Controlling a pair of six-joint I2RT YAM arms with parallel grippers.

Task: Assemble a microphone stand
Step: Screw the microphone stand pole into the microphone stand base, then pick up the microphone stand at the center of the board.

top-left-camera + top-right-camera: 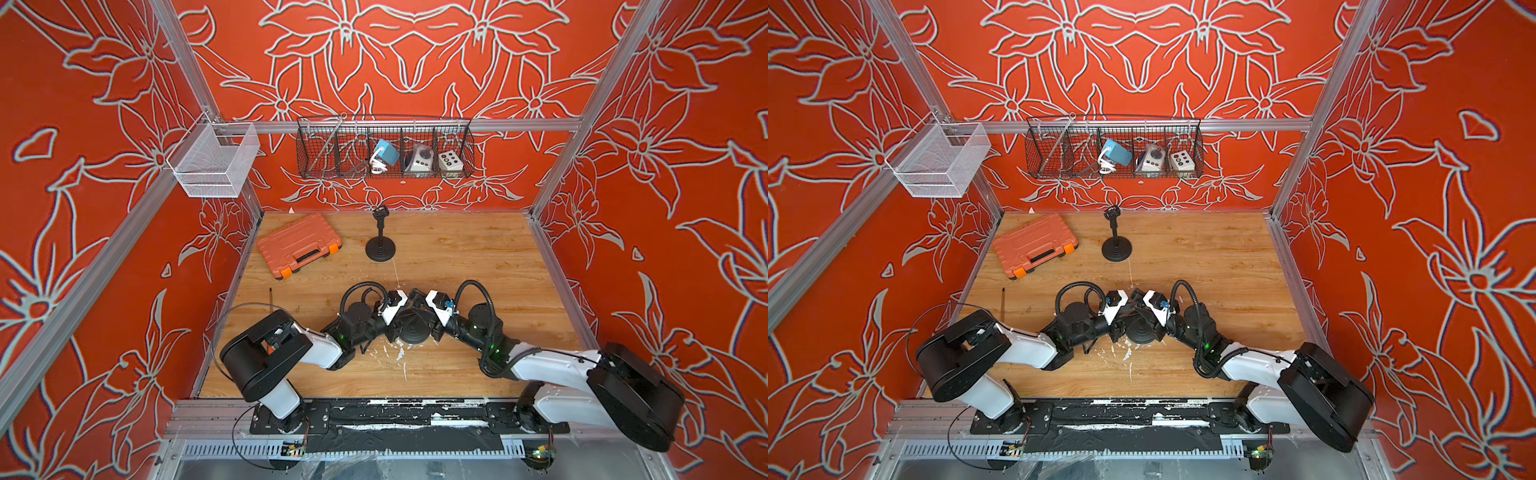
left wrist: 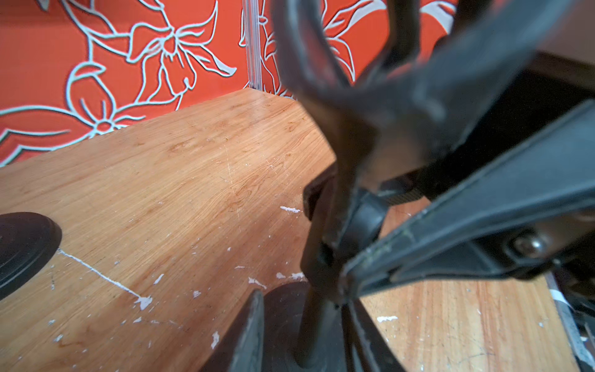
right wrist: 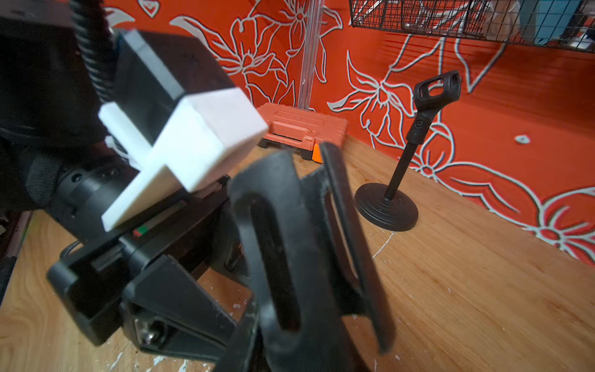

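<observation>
Standing near the wooden table's (image 1: 478, 270) front centre, the round base (image 1: 415, 334) carries a pole (image 2: 314, 283) topped by a microphone clip (image 3: 273, 257). Your right gripper (image 3: 299, 199) pinches that clip; your left gripper (image 2: 306, 325) sits spread around the pole.

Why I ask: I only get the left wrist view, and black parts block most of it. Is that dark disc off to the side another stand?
Observer: Yes. That disc is the base of a finished stand. Both top views show the stand upright at the back of the table, with a clip on top.
Operator: Anything beside it?
Observer: A closed orange case lies next to it, not touching.
Operator: Any loose parts lying about?
Observer: A screwdriver lies flat near the table's left edge.
</observation>
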